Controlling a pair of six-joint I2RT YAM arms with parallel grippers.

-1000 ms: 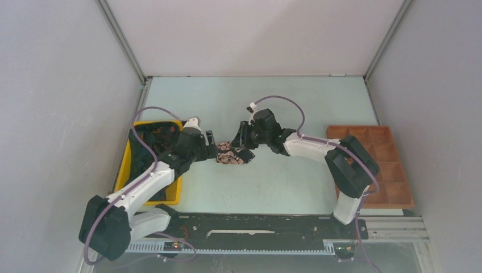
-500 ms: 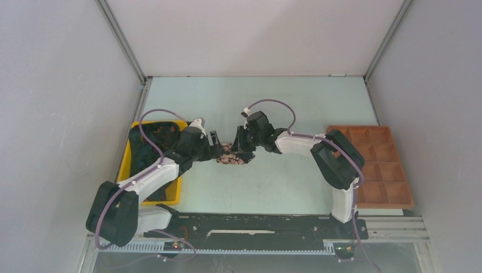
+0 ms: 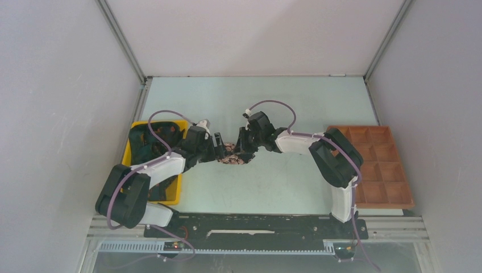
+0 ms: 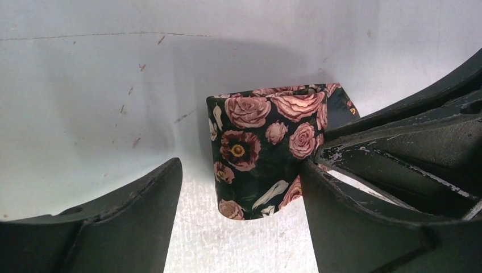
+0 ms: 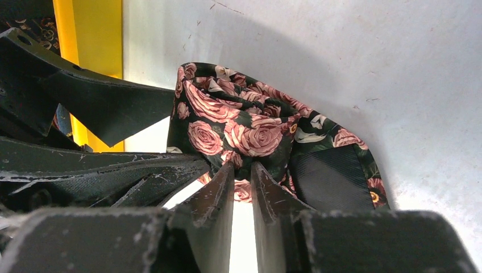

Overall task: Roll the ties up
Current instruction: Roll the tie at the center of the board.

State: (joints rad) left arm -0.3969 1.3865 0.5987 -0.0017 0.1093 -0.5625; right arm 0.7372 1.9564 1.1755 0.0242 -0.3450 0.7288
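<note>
One tie [image 3: 230,156], black with pink roses, lies partly rolled on the table's middle. In the left wrist view the roll [image 4: 267,142] stands between the wide-apart fingers of my left gripper [image 4: 241,170]. The right finger [image 4: 341,216] touches it and the left finger is apart from it. My left gripper [image 3: 219,149] is open. My right gripper [image 3: 242,149] comes from the other side. Its narrow jaws pinch the roll's lower fold [image 5: 244,187]. The tie's black lining [image 5: 329,176] shows at the right. My right gripper [image 5: 242,168] is shut on the tie.
A yellow bin [image 3: 127,160] with more dark ties [image 3: 149,142] stands at the left, under my left arm. Its rim shows in the right wrist view [image 5: 91,34]. A brown compartment tray [image 3: 392,170] stands at the right edge.
My left arm has pushed in to the right, and its open fingers now straddle the roll. My right gripper has shifted slightly left, still holding the tie.
</note>
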